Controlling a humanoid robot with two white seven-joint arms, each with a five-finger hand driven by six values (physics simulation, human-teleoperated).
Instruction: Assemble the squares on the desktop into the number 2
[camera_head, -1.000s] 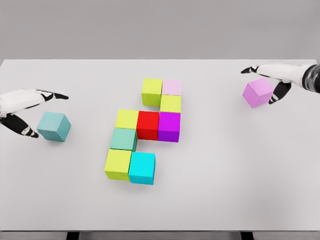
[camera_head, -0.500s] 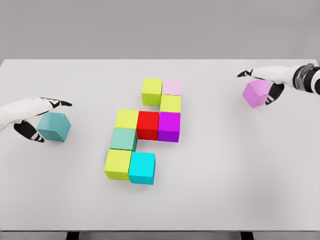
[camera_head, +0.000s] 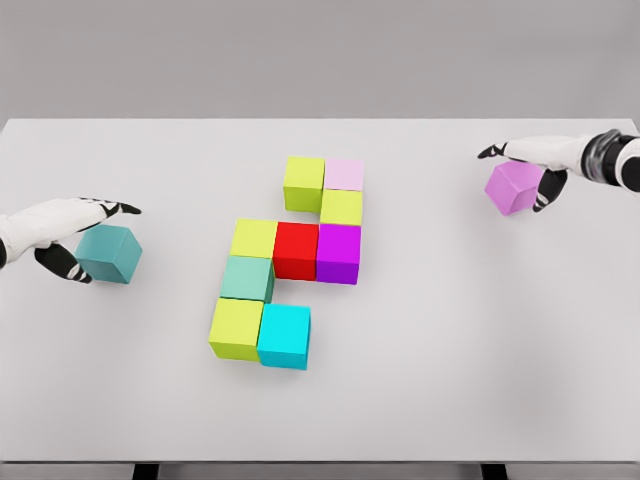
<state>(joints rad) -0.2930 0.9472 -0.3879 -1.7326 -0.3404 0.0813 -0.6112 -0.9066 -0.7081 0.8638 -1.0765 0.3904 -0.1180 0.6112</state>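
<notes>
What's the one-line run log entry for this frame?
left robot hand: around teal cube | right robot hand: around violet cube | center: nine cubes grouped | both loose cubes apart from group

Light: you get bright, even, diffuse overhead light | Shadows: faint soft ones beneath the coloured matte cubes; no glare on the white matte tabletop | Quality: slightly soft render; edges undistorted

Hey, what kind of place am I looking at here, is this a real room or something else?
Most likely a simulated test bench, not a real room: a bare white table against a blank grey backdrop, plain coloured cubes like the red cube, and a left robot hand and right robot hand.
</notes>
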